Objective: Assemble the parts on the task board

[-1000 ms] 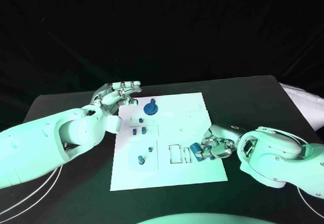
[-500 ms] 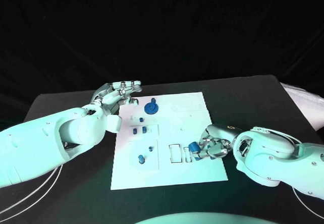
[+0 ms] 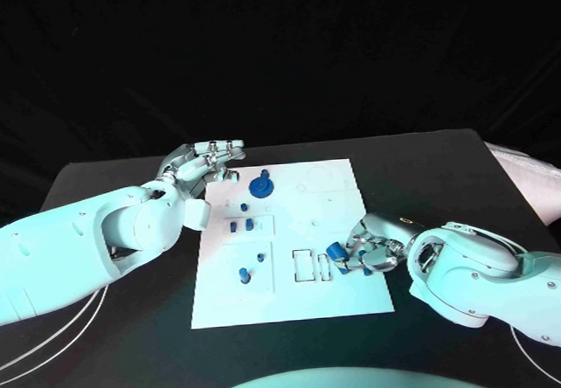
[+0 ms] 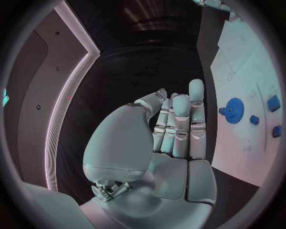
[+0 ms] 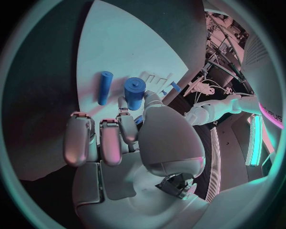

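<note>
Right wrist view: fingers [image 5: 110,140] and thumb closed narrow on a short blue peg [image 5: 135,93], held clear in front of the palm above the board [image 5: 119,43]. Just beside it, a slim blue rod [image 5: 104,87] standing upright on the white surface, not touched.

Head view: right hand [image 3: 372,252] at the board's right edge, peg at its tip, close to the outlined slots [image 3: 307,264]. Against a second ago, shifted a little at the same height; peg not raised, grip unchanged. Small shift only, and cannot tell whether the peg's end has met the board yet.

Reads as a carry nearly over: part in hand, not yet seated. Probably needs lining up with a slot or hole and pressing down next. Risk of nudging the upright rod, so near the fingers.

Left hand [image 3: 210,163] parked past the board's far left corner over the worktop [image 3: 103,181]. Fingers [image 4: 180,124] straight and side by side, holding nothing. No move there across the second.

Elsewhere on the board, gear [image 3: 263,187] near the far edge and small pegs [image 3: 239,225] below it, all lying as before. Leaves most of the assembly undone, with this one peg the part in play.
</note>
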`<action>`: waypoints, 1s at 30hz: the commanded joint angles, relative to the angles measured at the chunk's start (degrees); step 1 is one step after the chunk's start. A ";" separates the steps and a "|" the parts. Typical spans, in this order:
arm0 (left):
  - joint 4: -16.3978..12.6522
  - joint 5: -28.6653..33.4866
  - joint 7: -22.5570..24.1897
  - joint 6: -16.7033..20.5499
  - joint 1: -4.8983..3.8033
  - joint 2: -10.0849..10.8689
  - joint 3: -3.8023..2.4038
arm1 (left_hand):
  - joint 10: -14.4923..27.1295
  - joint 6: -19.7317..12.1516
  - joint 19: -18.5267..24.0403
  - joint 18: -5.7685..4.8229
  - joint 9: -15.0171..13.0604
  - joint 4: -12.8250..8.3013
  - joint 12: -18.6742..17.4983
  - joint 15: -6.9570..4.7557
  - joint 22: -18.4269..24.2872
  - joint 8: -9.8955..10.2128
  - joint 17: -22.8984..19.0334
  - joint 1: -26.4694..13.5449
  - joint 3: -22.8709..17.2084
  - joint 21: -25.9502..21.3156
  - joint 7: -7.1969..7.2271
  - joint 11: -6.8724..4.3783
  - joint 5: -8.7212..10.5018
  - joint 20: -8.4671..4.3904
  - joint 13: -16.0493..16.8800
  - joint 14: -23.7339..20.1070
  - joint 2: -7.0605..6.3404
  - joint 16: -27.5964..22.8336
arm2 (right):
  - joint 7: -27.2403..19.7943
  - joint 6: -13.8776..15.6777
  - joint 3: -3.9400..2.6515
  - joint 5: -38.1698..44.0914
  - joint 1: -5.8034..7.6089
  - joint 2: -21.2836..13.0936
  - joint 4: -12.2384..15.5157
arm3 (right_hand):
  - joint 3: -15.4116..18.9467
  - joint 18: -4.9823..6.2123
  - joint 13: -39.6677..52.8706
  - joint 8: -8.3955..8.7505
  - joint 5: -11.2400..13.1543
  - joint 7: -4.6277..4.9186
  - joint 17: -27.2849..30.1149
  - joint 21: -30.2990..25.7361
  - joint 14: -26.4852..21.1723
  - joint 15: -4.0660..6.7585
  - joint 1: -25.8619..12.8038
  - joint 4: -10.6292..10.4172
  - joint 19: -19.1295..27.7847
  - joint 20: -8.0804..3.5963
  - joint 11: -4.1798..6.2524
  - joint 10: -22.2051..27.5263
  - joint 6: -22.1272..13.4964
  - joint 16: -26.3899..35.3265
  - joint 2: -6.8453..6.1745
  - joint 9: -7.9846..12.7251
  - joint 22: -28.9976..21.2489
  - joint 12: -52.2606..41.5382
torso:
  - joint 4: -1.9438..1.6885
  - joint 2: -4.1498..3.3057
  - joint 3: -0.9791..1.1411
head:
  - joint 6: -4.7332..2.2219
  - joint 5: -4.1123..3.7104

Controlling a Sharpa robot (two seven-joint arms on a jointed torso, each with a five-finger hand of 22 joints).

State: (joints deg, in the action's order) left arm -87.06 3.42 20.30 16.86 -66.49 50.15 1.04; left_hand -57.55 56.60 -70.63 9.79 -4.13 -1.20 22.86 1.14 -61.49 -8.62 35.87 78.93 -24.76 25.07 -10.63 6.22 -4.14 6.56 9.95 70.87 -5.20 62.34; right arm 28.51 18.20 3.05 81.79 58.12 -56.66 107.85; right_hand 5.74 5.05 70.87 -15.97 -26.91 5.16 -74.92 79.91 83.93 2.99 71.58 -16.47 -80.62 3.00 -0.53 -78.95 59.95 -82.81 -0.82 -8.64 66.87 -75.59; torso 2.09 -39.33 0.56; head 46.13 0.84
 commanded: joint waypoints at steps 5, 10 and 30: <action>-0.05 -0.25 0.23 -1.22 0.11 -0.15 -0.03 | 0.32 -0.46 -0.23 0.58 0.00 -0.15 0.16 0.13 0.05 -0.28 -0.06 -0.21 0.31 -0.34 0.08 -0.05 -0.07 0.30 0.05 -0.46 0.49 0.23 | -4.82 8.73 -0.12 -6.92 0.18 -0.09 1.53 | 0.28 -0.59 0.87 -0.35 -1.16 -0.35 -2.17 0.43 3.81 0.71 -0.37 0.11 -0.34 -0.49 0.23 -0.77 0.90 -0.18 0.44 -0.59 0.29 -0.46 | -0.10 -0.01 -0.03 | -0.08 0.01; -0.03 -0.25 0.21 -1.19 0.15 -0.15 -0.03 | 0.32 -0.46 -0.23 0.58 0.00 -0.15 0.16 0.13 0.05 -0.28 -0.06 -0.21 0.31 -0.34 0.08 -0.05 -0.07 0.30 0.05 -0.46 0.49 0.23 | -4.09 7.48 -0.13 -7.84 0.22 0.35 1.40 | 0.66 -0.59 0.93 -0.31 -1.07 -0.40 -2.15 0.43 3.80 0.76 -1.00 -0.09 -0.35 -0.56 0.27 -0.81 1.02 -0.17 0.67 -0.83 0.27 -0.37 | -0.07 0.00 -0.09 | 0.04 0.16; -0.05 -0.26 0.41 -0.95 0.18 -0.41 -0.03 | 0.41 -0.50 -0.24 0.59 0.00 -0.25 0.30 0.13 0.07 -0.33 -0.01 -0.14 0.29 -0.36 0.09 -0.06 -0.08 0.30 0.07 -0.45 0.53 0.29 | -1.08 -0.58 -0.12 -9.06 0.22 4.87 -0.16 | 1.91 -0.61 0.98 -0.40 0.19 -0.70 -1.95 0.40 3.76 0.95 -2.89 -0.11 -0.39 -0.70 0.51 -0.78 1.61 -0.04 1.41 -1.85 0.30 0.11 | -0.03 0.01 -0.06 | 0.26 0.46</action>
State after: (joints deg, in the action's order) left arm -87.03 3.42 20.23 16.75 -66.31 49.86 1.04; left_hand -57.55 56.60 -70.63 9.78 -4.13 -1.37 22.86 1.14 -61.50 -8.62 35.87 78.93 -24.59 25.07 -10.63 6.23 -4.14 6.56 9.93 70.86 -5.20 62.34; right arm 26.44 20.12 2.96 73.12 58.34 -51.90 107.68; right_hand 7.36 4.82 71.92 -16.20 -27.04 4.33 -74.90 80.12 84.14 3.61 69.42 -16.61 -80.95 2.67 -0.07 -79.43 61.17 -82.82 0.54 -10.47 67.11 -75.81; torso 2.06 -39.35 0.48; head 46.35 1.26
